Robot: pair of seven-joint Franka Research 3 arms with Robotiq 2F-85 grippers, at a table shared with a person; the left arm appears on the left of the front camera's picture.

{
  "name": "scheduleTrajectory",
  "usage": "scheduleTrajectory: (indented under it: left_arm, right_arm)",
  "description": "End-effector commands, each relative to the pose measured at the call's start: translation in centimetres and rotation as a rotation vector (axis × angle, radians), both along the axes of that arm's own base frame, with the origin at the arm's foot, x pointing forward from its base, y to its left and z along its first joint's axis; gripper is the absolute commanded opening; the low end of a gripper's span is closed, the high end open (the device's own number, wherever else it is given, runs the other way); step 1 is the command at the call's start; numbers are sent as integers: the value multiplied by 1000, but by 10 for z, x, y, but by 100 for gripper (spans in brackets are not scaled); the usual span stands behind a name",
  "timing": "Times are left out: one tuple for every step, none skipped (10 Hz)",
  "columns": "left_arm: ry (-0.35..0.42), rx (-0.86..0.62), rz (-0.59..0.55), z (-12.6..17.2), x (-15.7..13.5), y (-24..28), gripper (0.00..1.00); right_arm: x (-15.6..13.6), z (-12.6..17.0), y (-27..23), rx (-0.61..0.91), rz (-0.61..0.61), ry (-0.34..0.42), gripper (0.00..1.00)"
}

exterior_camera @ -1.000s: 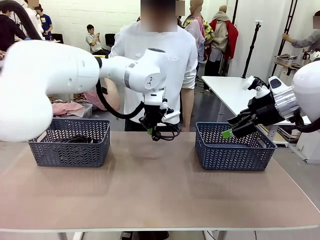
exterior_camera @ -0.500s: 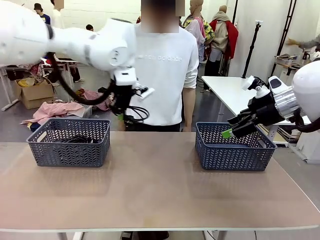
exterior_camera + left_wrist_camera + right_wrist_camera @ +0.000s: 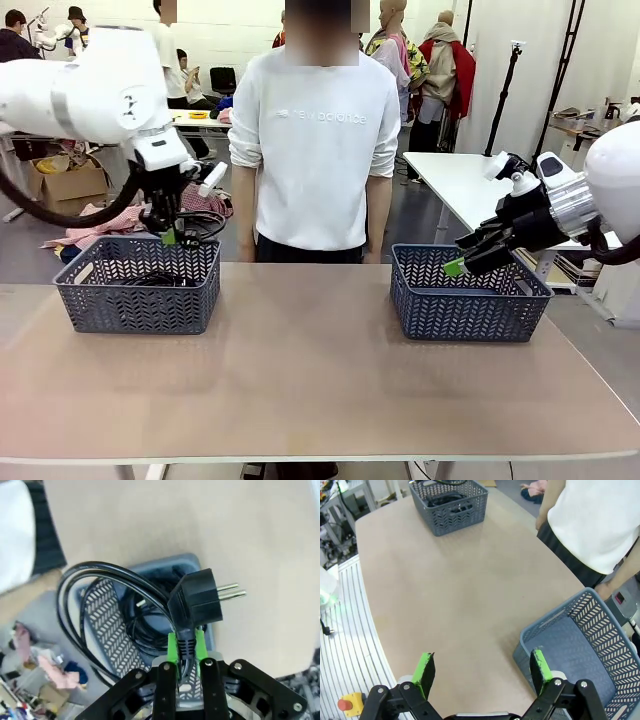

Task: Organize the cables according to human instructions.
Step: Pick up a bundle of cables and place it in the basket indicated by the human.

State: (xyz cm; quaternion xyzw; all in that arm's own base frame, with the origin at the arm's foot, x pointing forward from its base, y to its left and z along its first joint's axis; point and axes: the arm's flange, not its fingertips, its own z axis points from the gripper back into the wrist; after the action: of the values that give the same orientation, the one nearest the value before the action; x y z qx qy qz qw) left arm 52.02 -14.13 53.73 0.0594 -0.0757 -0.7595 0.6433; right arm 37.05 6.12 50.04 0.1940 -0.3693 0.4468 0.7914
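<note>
- The left tool hangs above the left basket, at the far left of the table, its fingers pointing down.
- In the left wrist view this tool is clamped tight on a coiled black power cord, gripping it at the strain relief just below the plug; the two metal pins point away to the picture's right.
- The cord's loops hang off to one side of the green pads, over the basket's open mouth.
- More black cable lies inside the left basket; how many coils it makes is hard to tell through the weave.
- The right tool hovers at the near left rim of the right basket, angled down towards the left.
- In the right wrist view its fingers stand wide apart with nothing between them, the right basket beneath one pad and bare table beneath the other.
- A person in a white long-sleeved top stands at the far side between the two baskets, arms down.
</note>
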Motion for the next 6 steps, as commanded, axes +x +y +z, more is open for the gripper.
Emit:
scheduleTrajectory:
  left_arm:
    - [-31,-48,46,-8,-6,5,0]
    - [-28,-81,70,-8,-7,8,0]
    - [-27,-113,94,-9,-9,3,0]
    - [-8,-34,39,-10,2,11,0]
    - [-8,-34,39,-10,2,11,0]
    - [-8,-34,39,-10,2,11,0]
  right_arm:
    - [4,-2,-1,25,23,-14,100]
    - [4,-2,-1,25,23,-14,100]
    - [4,-2,-1,25,23,-14,100]
    - [4,-2,-1,25,23,-14,100]
    - [4,-2,-1,25,23,-14,100]
    - [4,-2,-1,25,23,-14,100]
